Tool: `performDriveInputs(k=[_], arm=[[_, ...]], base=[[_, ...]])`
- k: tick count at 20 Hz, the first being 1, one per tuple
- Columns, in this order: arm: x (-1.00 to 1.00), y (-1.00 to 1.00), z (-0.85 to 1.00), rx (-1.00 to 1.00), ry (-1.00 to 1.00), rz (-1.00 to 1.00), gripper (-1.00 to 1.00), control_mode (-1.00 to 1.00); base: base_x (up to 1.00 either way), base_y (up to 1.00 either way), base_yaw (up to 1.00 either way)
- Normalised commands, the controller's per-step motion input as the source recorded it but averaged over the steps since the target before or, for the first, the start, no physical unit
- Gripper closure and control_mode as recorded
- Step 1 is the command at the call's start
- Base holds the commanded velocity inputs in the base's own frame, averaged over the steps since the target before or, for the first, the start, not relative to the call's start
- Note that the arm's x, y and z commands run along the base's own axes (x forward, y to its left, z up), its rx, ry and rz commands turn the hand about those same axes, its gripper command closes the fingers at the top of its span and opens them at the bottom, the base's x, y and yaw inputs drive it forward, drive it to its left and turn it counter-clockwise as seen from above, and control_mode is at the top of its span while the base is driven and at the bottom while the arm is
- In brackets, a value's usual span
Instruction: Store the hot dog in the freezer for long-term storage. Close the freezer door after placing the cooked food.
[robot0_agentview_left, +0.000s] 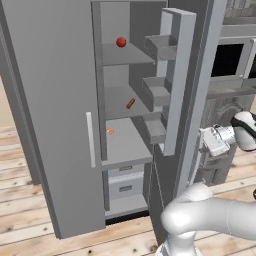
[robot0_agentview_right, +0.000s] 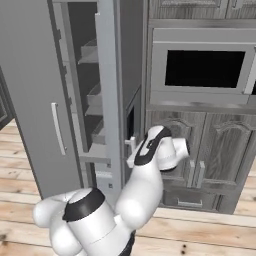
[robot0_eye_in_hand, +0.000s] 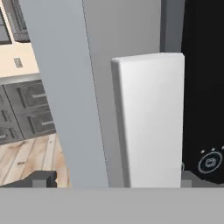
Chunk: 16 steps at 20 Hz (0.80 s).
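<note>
The hot dog (robot0_agentview_left: 130, 103), a slim red-orange stick, lies on the middle shelf of the freezer (robot0_agentview_left: 125, 147), whose compartment stands open. The freezer door (robot0_agentview_left: 176, 75) is swung out, with grey bins on its inner face. My gripper (robot0_agentview_left: 204, 144) is open at the door's outer face, on the side away from the shelves. In the hand view the pale bar handle (robot0_eye_in_hand: 151, 118) stands between my fingertips (robot0_eye_in_hand: 43, 178), nearer the right one, with the dark dispenser panel (robot0_eye_in_hand: 203, 87) beside it. From the right base view the gripper (robot0_agentview_right: 131, 145) reaches the freezer door (robot0_agentview_right: 107, 75) at handle height.
A round red ball (robot0_agentview_left: 121, 42) sits on the top shelf and a small orange item (robot0_agentview_left: 110, 131) on the lower one. The plain grey door (robot0_agentview_left: 50, 115) is on the left. A black-windowed oven (robot0_agentview_right: 205, 67) and grey cabinets (robot0_agentview_right: 220, 150) stand to the right.
</note>
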Motion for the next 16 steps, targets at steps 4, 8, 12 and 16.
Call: performDriveInputs(k=[4, 8, 12, 16], arm=[[-0.08, 0.69, 0.00, -0.01, 0.03, 0.05, -1.00, -1.00], [0.00, 0.78, 0.00, -0.03, 0.04, -0.01, -1.00, -1.00], [0.00, 0.72, 0.00, -0.04, 0.04, -0.14, -1.00, -1.00], [0.00, 0.47, 0.02, -0.06, 0.07, -0.15, -1.00, -1.00]], base=[[0.00, 0.00, 0.00], [0.00, 0.00, 0.00], [0.00, 0.00, 0.00], [0.00, 0.00, 0.00]])
